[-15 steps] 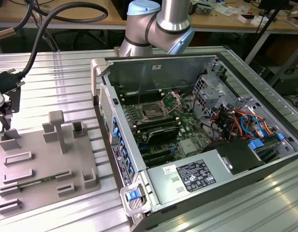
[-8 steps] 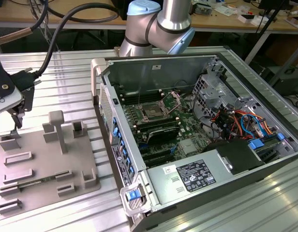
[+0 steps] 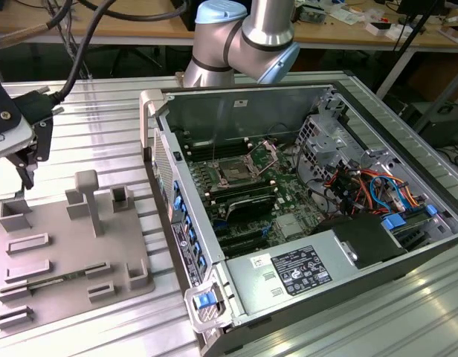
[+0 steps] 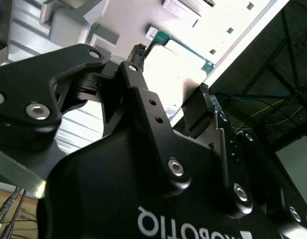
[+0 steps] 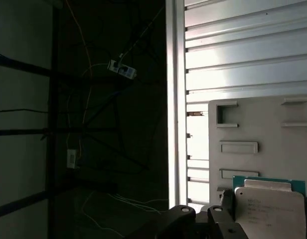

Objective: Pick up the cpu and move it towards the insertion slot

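cpu (image 5: pixel 270 211): lower right of the first wrist view, pale face up, held above the grey tray (image 3: pixel 65 256).
claw (image 3: pixel 33 160): far left of the exterior view, apparently clenched on the cpu's edges.
insertion slot (image 3: pixel 235 172): mid-frame inside the open case (image 3: pixel 236 104), well apart, towards the exterior view's right of the claw.

A grey plastic tray (image 3: pixel 73 253) with raised blocks lies on the ribbed metal counter (image 3: pixel 102 111), to the exterior view's left of the open metal computer case (image 3: pixel 340 245). Inside the case sits the square metal-framed insertion slot (image 3: pixel 236 172). Above the tray's left edge, the black hand (image 3: pixel 27 160) grips the flat silvery square cpu (image 5: pixel 270 211).
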`<state>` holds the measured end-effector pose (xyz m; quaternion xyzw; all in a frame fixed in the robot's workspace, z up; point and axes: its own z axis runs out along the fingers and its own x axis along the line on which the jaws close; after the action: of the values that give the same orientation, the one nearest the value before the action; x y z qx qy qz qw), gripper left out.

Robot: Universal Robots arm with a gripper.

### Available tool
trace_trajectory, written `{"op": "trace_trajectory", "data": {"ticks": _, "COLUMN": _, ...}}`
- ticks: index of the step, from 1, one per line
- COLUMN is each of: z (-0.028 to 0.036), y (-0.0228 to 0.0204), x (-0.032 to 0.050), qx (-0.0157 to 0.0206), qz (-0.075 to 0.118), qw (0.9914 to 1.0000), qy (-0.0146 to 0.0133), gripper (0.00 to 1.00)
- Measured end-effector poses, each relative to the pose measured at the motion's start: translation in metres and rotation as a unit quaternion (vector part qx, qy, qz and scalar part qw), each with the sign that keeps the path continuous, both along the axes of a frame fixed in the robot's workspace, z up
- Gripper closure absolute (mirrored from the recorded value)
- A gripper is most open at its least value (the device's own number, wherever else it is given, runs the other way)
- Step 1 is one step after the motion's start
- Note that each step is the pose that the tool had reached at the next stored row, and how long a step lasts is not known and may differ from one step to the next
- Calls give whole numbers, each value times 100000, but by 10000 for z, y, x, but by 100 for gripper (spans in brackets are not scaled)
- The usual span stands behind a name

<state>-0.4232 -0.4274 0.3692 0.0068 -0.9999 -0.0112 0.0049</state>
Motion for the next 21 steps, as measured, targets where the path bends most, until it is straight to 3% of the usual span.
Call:
{"op": "trace_trajectory", "data": {"ticks": 9, "z": 4, "y": -1, "x": 33, "qx": 1, "qz": 9, "qw": 100000, "qy": 14, "gripper": 45}}
{"op": "trace_trajectory", "data": {"ticks": 21, "z": 1, "y": 0, "x": 356, "qx": 1, "qz": 3, "qw": 100000, "qy": 14, "gripper": 45}}
